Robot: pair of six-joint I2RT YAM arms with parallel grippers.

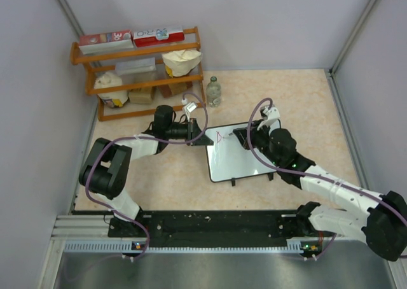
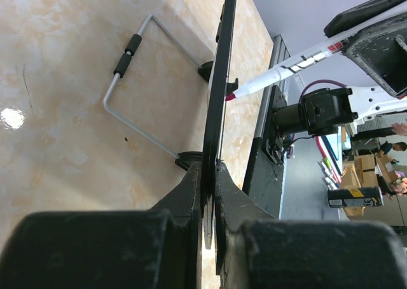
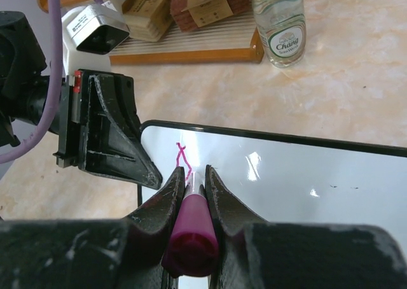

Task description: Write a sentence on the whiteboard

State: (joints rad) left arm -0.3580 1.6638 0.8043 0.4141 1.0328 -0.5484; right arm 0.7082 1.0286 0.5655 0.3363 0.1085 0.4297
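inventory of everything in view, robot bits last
whiteboard: 1, white with black frame, mid-table
sentence: barely started, a few pink strokes, board's far-left corner
marker: 1, magenta cap, white body, tip at the board
wire stand: 1, grey with black grips, behind the board
bottle: 1, clear glass, by the rack's right end
rack: 1, orange wood, far-left corner
boxes: 2, red and white, rack top
bags: 2, white, rack shelves
cartons: brown, lower shelf, count unclear
table: 1, beige marbled
left gripper: black, shut on the whiteboard's left edge
right gripper: black, shut on the marker
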